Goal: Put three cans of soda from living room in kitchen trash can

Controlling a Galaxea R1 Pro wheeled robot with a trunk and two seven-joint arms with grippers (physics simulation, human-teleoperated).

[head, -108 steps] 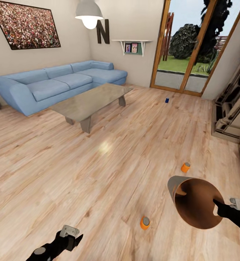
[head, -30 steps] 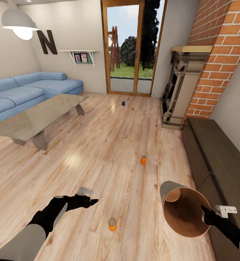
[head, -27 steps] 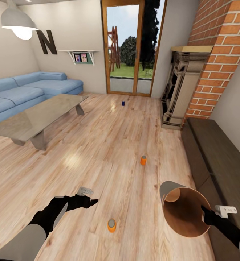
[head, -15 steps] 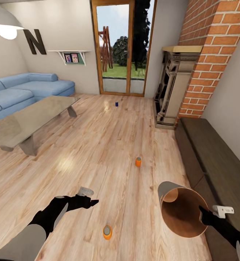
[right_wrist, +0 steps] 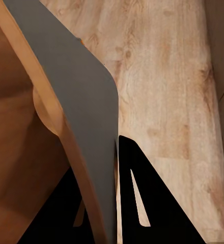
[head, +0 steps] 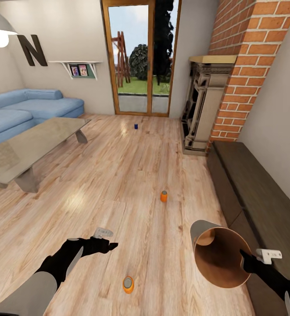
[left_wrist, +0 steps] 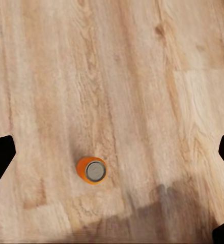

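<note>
Three soda cans stand upright on the wood floor. The nearest orange can (head: 128,284) is just ahead of my left gripper (head: 107,245), which hovers open above it. In the left wrist view that can (left_wrist: 91,170) sits between the spread fingertips (left_wrist: 1,156), nearer one of them and untouched. A second orange can (head: 163,195) is mid-floor, and the dark blue can (head: 136,126) is far off by the glass doors. My right gripper (head: 246,260) is shut on the rim of the trash can (head: 206,232), which is held tilted with its copper inside facing me. Its grey wall (right_wrist: 86,117) is pinched between the black fingers (right_wrist: 142,203).
A low grey table (head: 26,147) and blue sofa (head: 30,103) stand on the left. On the right, a dark low bench (head: 259,193) runs along the wall, with a brick fireplace (head: 245,66) behind it. Wood-framed glass doors (head: 140,57) are straight ahead.
The whole view has shifted as the camera moved, so the near orange can now sits lower and more to the left. Both arms keep their pose and the trash can stays gripped.
</note>
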